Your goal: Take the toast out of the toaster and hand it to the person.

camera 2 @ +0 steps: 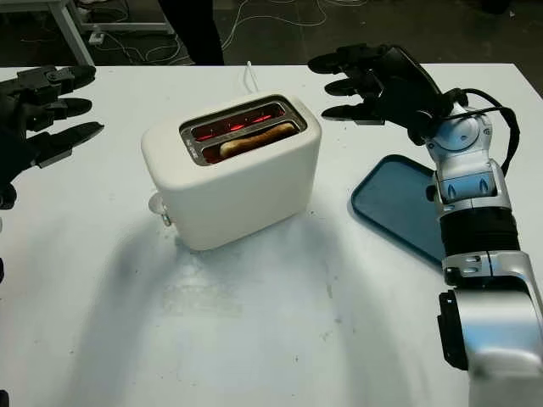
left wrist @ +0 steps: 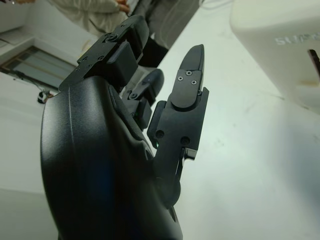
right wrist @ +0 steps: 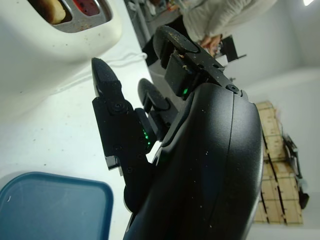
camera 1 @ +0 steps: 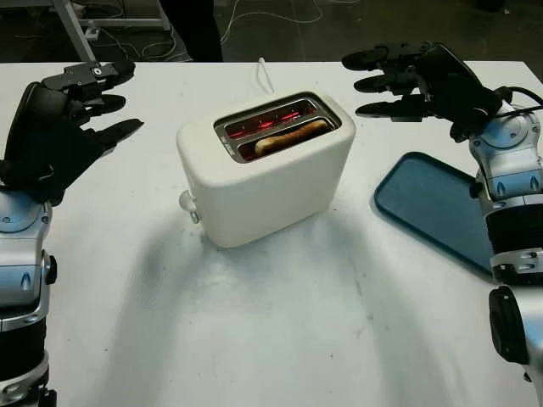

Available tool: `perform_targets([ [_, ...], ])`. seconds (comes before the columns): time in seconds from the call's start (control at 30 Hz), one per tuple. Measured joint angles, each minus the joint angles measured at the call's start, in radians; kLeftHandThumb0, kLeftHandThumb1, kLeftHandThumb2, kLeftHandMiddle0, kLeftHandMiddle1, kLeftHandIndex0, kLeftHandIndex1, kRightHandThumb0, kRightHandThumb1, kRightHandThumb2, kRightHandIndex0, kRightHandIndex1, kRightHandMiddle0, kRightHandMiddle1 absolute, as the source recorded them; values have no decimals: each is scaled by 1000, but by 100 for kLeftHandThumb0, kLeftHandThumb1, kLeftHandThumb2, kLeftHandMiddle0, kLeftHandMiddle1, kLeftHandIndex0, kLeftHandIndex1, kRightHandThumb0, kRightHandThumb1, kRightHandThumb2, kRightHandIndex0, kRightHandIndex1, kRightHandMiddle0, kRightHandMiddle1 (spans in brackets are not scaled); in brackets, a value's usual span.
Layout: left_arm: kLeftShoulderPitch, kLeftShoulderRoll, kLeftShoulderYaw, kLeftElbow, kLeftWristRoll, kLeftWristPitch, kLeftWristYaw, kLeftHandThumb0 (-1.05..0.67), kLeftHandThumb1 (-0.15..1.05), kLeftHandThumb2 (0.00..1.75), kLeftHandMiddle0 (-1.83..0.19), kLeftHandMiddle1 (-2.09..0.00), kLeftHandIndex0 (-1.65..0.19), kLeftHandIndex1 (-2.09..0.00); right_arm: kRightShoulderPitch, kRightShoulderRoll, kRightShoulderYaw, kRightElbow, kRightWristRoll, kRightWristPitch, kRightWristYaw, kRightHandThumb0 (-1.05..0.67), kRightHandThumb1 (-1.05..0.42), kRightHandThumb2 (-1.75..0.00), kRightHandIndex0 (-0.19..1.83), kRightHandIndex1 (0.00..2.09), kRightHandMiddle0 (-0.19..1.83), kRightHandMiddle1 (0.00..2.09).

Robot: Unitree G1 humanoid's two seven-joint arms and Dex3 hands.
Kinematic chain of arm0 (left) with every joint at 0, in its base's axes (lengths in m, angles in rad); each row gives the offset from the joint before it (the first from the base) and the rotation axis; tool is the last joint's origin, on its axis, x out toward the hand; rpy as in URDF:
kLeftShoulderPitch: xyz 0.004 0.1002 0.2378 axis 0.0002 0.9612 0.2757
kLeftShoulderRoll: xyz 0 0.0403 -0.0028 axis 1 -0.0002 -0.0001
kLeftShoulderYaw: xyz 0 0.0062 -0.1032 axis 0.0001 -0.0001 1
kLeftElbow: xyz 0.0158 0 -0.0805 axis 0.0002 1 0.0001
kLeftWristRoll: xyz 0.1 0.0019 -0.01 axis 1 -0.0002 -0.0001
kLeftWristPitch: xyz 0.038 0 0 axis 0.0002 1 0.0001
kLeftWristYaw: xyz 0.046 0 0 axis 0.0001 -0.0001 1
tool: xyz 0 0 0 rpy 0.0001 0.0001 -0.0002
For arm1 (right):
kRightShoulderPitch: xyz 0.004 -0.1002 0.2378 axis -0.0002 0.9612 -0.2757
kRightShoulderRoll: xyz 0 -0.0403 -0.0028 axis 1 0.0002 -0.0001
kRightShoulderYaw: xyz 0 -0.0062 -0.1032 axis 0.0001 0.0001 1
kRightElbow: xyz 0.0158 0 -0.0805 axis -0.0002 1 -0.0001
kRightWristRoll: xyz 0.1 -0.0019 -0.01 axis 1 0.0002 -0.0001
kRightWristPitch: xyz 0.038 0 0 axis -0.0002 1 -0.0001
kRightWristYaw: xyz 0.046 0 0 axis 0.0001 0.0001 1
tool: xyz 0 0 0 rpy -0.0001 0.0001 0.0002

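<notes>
The white table (camera 1: 280, 339) carries a cream toaster (camera 1: 263, 170) at its middle, and the toast (camera 1: 290, 134) sits down in the nearer slot (the far slot glows red). To its right lies a blue tray (camera 1: 433, 208). The left hand (camera 1: 64, 127) and right hand (camera 1: 416, 80) hover either side of the toaster, both released, grasping nothing. The right wrist view catches a person (right wrist: 220, 17) beyond the table.
</notes>
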Motion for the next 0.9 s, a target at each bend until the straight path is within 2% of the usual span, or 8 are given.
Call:
perform_targets([
  [0.23, 35, -20, 4, -57, -19, 51, -7, -29, 92, 5, -39, -46, -57, 0, 41, -3, -9, -50, 1, 46, 5, -9, -82, 0, 70, 1, 64, 0],
  [0.37, 42, -20, 5, -57, -23, 56, -7, -31, 92, 5, -40, -48, -58, 0, 68, -11, -12, -85, -5, 79, 3, -14, -82, 0, 71, 1, 64, 0],
  [0.57, 42, -19, 5, -57, -23, 64, -10, -30, 92, 7, -38, -49, -57, 0, 87, -19, -12, -130, -18, 126, 1, -9, -82, 0, 70, 0, 62, 0],
  [0.9, 42, -15, 2, -56, -20, 69, -14, -32, 92, 7, -39, -52, -58, -1, 87, -19, -12, -133, -18, 130, 1, -8, -82, 0, 70, 0, 64, 1],
])
